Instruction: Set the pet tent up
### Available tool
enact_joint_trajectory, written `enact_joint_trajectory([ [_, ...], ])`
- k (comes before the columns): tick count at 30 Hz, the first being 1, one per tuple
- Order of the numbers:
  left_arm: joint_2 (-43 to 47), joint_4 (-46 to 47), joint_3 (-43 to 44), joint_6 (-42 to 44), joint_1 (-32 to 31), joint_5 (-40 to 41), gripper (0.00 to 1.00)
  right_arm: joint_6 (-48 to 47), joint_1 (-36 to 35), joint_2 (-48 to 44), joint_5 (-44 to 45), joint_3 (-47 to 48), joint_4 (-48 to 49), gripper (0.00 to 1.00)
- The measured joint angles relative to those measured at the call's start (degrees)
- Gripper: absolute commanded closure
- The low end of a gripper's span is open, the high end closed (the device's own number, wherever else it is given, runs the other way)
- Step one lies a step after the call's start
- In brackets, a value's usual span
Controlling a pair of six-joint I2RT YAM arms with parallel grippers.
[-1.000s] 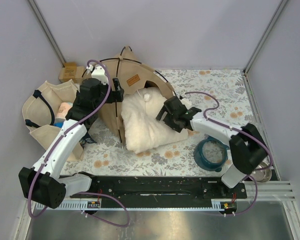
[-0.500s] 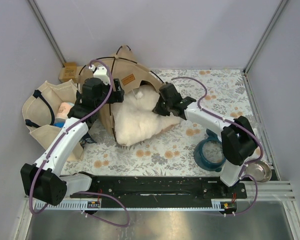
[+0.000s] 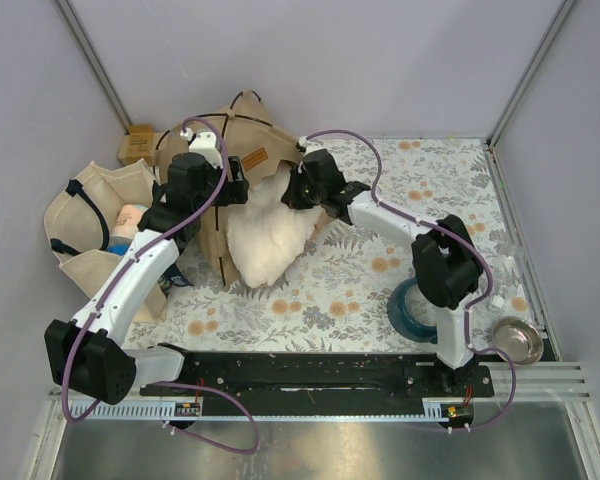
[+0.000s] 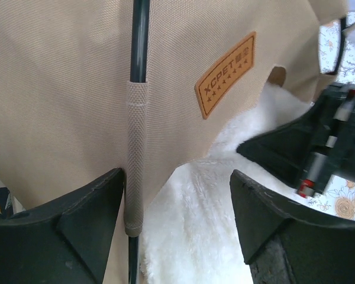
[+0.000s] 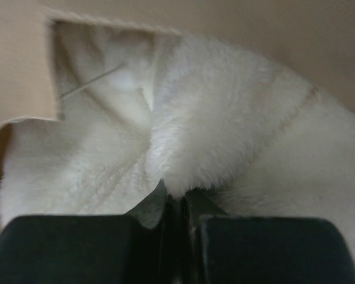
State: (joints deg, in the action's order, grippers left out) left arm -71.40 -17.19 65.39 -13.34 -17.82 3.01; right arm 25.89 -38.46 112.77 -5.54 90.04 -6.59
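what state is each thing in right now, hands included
tent, standing domed, doorway open
pillow, half inside the tent doorway, the rest spilling out in front
left hand, open, straddling the tent's edge
right hand, shut on a fold of the pillow
tote bag, lying open, things inside
blue bowl, upright
metal bowl, upright, empty

Right claw [image 3: 295, 190] newly clamped on pillow [image 3: 265, 235], both nearer tent [image 3: 242, 130].
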Motion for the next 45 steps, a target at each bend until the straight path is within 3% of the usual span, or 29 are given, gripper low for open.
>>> enact_joint_trajectory([
  [3, -0.1, -0.3, 0.3, 0.0, 0.1, 0.0, 0.25, 1.4, 0.1, 3.3, 2.1, 1.2, 0.8, 0.52],
  [6, -0.1, -0.7, 0.7, 0.0, 0.1, 0.0, 0.23, 3.5, 0.2, 3.2, 3.7, 1.6, 0.3, 0.26],
  [8, -0.1, -0.9, 1.0, 0.0, 0.1, 0.0, 0.22, 4.4, 0.2, 2.3, 4.9, 1.9, -0.6, 0.18],
  [16, 1.5, -1.3, 1.5, -0.3, 0.1, -1.0, 0.19, 7.8, 0.2, -9.1, 10.6, 0.3, -8.8, 0.06],
  [19, 3.2, -1.4, 1.7, -0.5, 0.1, -1.3, 0.18, 10.2, 0.2, -16.4, 12.2, -4.7, -9.7, 0.00],
  [24, 7.3, -1.6, 1.7, -1.1, 0.1, -0.9, 0.17, 16.5, 0.2, -24.3, 13.4, -14.2, -9.8, 0.00],
  [28, 10.2, -1.2, 1.0, -1.4, 0.1, 1.8, 0.17, 22.8, 0.2, -23.9, 11.6, -19.7, -8.0, 0.00],
  [34, 10.4, -1.2, -3.1, -1.8, 0.1, 4.8, 0.21, 34.0, 0.1, -14.8, 4.8, -25.1, 6.2, 0.01],
  [37, 9.4, -1.1, -4.7, -2.1, 0.2, 4.9, 0.30, 37.6, 0.0, -9.6, 2.9, -24.3, 10.4, 0.19],
  [41, 7.7, -0.7, -5.9, -2.4, 0.3, 4.7, 0.53, 42.0, -0.1, -4.8, 1.1, -20.9, 15.1, 0.77],
  [43, 6.4, -0.2, -5.9, -1.8, 0.5, 4.0, 0.61, 43.6, -0.2, -3.4, 0.6, -19.5, 17.6, 0.92],
  [45, 5.3, 0.1, -5.9, -1.3, 1.0, 3.6, 0.65, 45.4, -0.2, -2.6, 0.4, -18.2, 19.2, 0.99],
])
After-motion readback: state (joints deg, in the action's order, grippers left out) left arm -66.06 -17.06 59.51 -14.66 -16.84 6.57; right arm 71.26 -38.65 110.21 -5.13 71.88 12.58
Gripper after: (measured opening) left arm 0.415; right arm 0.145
